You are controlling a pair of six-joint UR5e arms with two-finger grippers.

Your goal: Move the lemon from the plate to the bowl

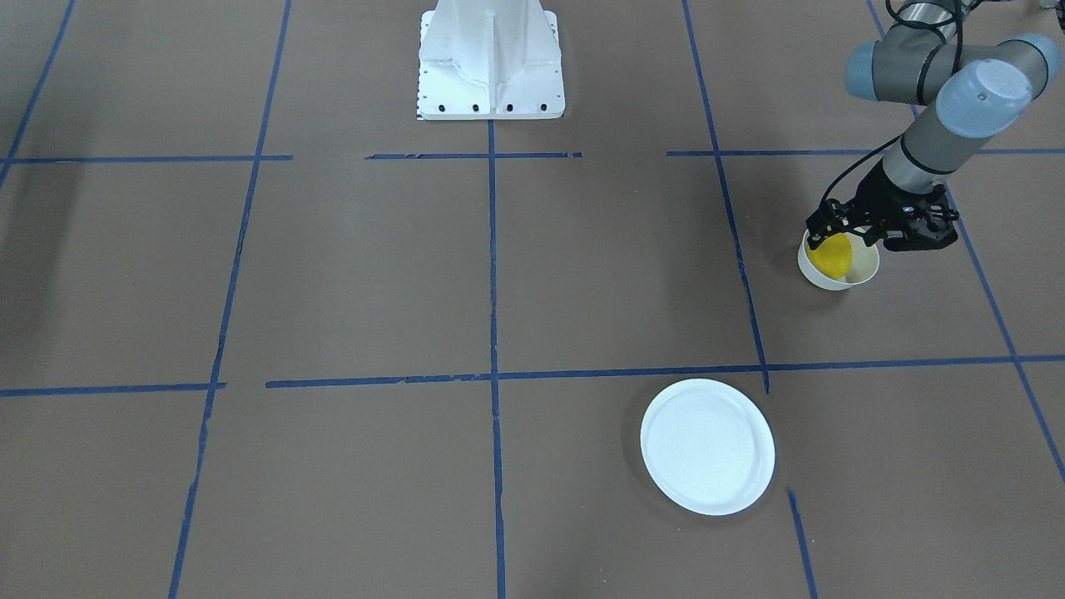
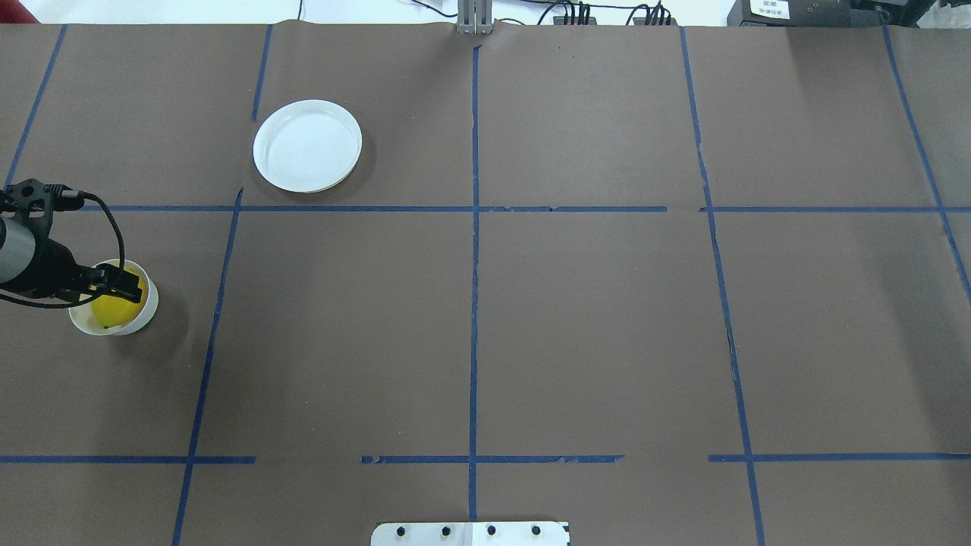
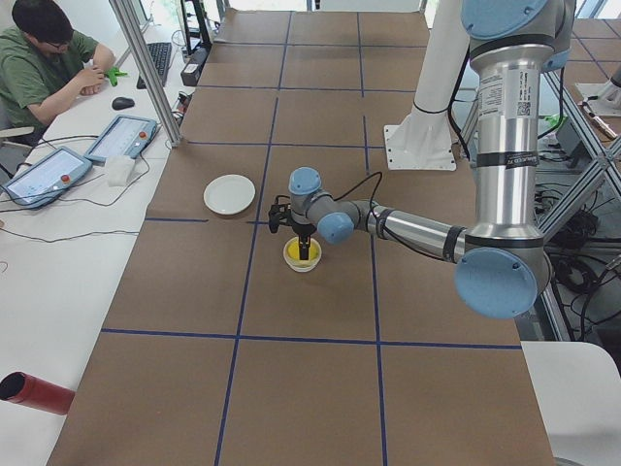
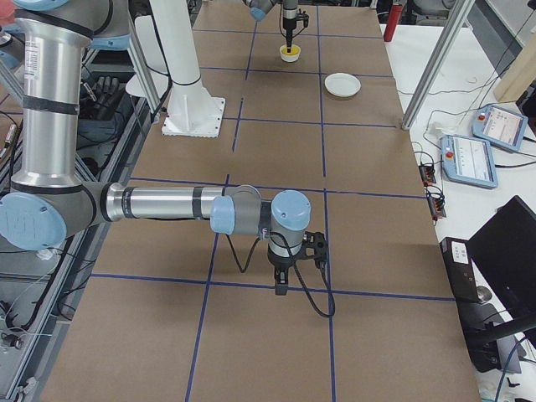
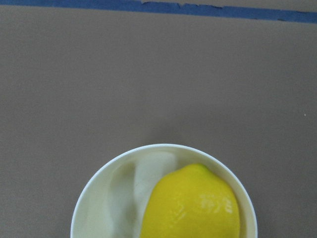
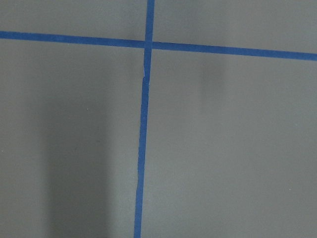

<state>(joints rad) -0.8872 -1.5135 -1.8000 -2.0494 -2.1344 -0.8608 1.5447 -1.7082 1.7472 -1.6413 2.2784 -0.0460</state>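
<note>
The yellow lemon (image 1: 833,256) is inside the small white bowl (image 1: 865,268), well in from the table edge on my left side. My left gripper (image 1: 834,237) hangs over the bowl with its fingers down around the lemon's top, and it is wide open. The left wrist view shows the lemon (image 5: 190,206) low in the bowl (image 5: 106,198). The flat white plate (image 1: 707,446) lies bare, apart from the bowl. My right gripper (image 4: 281,285) shows only in the exterior right view, pointing down well above the table. I cannot tell whether it is open or shut.
Blue tape lines (image 2: 474,250) mark a grid on the brown table cover. The robot's white base (image 1: 491,62) stands at the table's near edge. An operator (image 3: 44,58) sits at a side desk beyond the plate.
</note>
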